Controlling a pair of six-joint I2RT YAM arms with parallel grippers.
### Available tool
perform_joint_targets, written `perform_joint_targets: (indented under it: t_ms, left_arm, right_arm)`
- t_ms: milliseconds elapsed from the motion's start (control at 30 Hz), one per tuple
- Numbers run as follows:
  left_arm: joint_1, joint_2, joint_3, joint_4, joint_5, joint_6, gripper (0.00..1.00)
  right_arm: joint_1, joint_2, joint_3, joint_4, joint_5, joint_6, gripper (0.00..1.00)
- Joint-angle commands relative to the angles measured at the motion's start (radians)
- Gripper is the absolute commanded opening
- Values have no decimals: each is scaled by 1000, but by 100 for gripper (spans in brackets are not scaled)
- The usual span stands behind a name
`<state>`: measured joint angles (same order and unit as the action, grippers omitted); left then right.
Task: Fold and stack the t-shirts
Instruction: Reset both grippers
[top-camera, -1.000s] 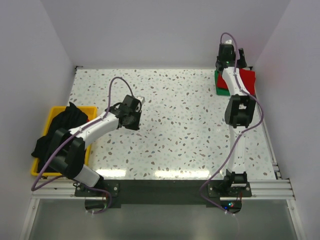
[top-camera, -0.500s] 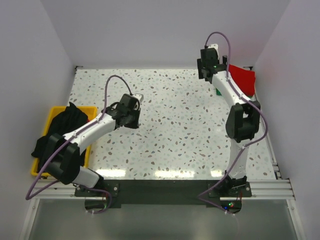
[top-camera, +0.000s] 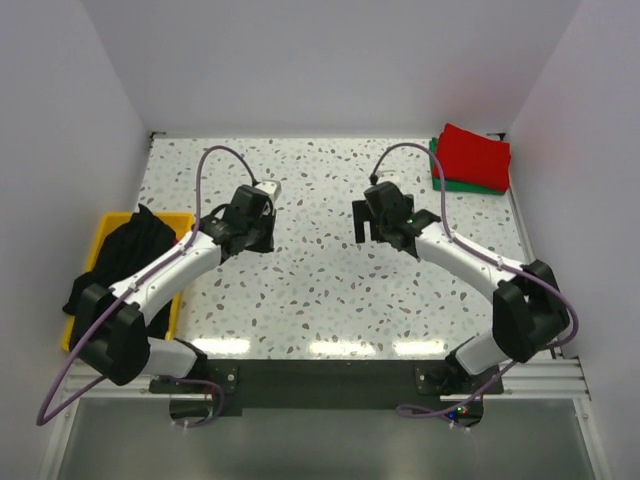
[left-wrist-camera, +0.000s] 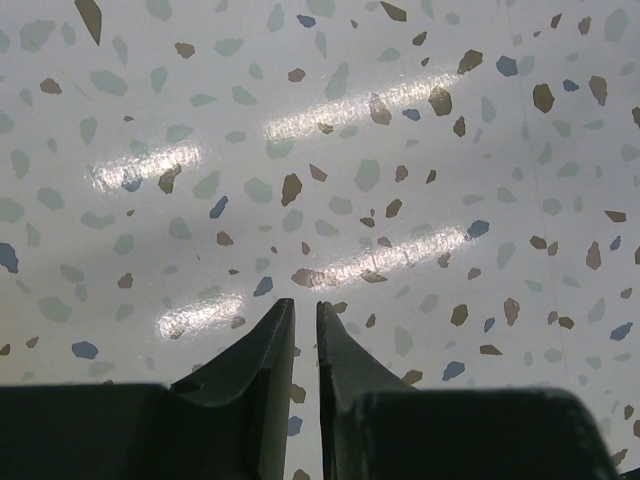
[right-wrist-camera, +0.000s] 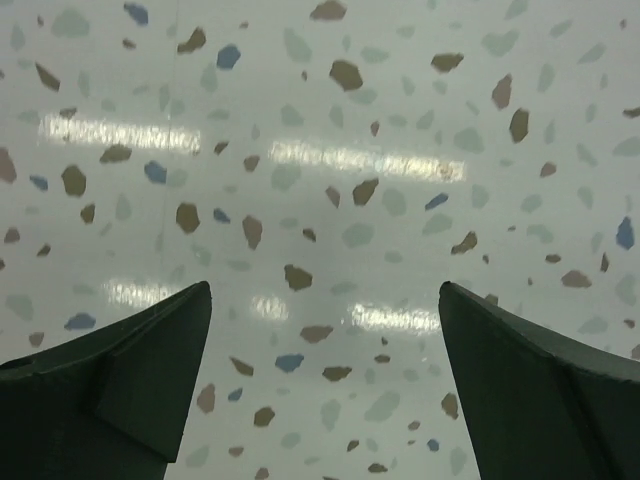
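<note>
T-shirts, top view: red t-shirt (top-camera: 473, 152) is folded and lies on the folded green t-shirt (top-camera: 468, 185) at the far right corner of the table (top-camera: 330, 290). Parked there, I'd say, so you've got the middle free for folding.
Black t-shirt, top view: black t-shirt (top-camera: 125, 255) is bunched in the yellow bin (top-camera: 104, 228) at the table's left edge, spilling over the rim. Not folded, so prob. your next one.
Left gripper, top view: left gripper (top-camera: 252, 218) hangs over the table left of centre, near the bin but apart from the cloth.
Right gripper, top view: right gripper (top-camera: 385, 232) hangs over the centre, well apart from the stack, w/ nothing in it.
Left wrist view: left gripper (left-wrist-camera: 305, 315) jaws are a narrow slit apart w/ nothing btwn. Only speckled table below.
Right wrist view: right gripper (right-wrist-camera: 323, 300) jaws are spread wide and empty, bare table btwn them. Looks ready for a broad pinch.
Progress: 2 of the 3 shirts in view are stacked, 1 to go by my read.
Next: you'd need the left jaws wider before reaching into the bin. Loose cloth may snag on the rim.
</note>
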<state>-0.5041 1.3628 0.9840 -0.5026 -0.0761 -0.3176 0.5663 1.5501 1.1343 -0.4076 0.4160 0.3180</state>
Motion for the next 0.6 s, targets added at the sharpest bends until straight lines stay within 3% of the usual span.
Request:
perform_joint_targets:
  t_ms: [0,133,567]
  left_arm:
    - [10,-34,19,15,-28,23,20]
    - [13,-50,19,13,-42,25,20]
    - [52,-87,13,18,-30,25,20]
  right_arm:
    - [9,-134,-108,93,-83,122,99]
    - [10,-209,-215,121,-198,150,99]
    - [10,-285,-220,99,-240,150,99]
